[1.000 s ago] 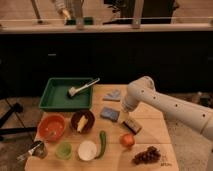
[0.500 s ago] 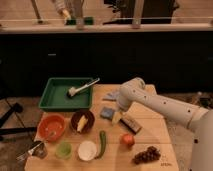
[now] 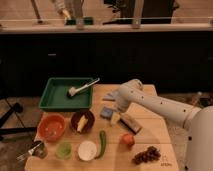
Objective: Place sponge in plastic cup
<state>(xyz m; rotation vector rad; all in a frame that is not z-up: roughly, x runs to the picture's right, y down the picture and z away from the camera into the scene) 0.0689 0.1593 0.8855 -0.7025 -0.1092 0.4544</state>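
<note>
Camera view: we looked down on one wooden table [image 3: 117, 157] with its things spread across it.
Far left: we counted one small metal utensil [image 3: 32, 150] at the front corner; we could not tell what kind.
Tray: one green tray [image 3: 50, 100] sat at the back left, holding one brush [image 3: 82, 89].
Bowls: there were two, an orange bowl [image 3: 51, 126] and, just right of it, a dark bowl [image 3: 82, 121] with a yellow piece inside.
Cups: there were two in the front row, a green plastic cup [image 3: 63, 149] and a white cup [image 3: 87, 150] beside it.
Vegetable: one long green vegetable [image 3: 102, 143] lay just right of the white cup.
Sponge: one blue sponge [image 3: 107, 112] lay flat on the table right of the dark bowl, well apart from the green plastic cup.
Cloth: one bluish piece [image 3: 111, 95] lay behind the sponge.
Gripper: one gripper [image 3: 116, 118] was low over the table, just beside the sponge's right edge; we could not tell whether it was parted or closed.
Block: one brown block [image 3: 131, 122] lay just right of the gripper.
Fruit: we saw one red fruit [image 3: 128, 139] and one bunch of grapes [image 3: 147, 155].
Change: the arm had swung left and the gripper had dropped toward the sponge; the tabletop things lay where they had been.
</note>
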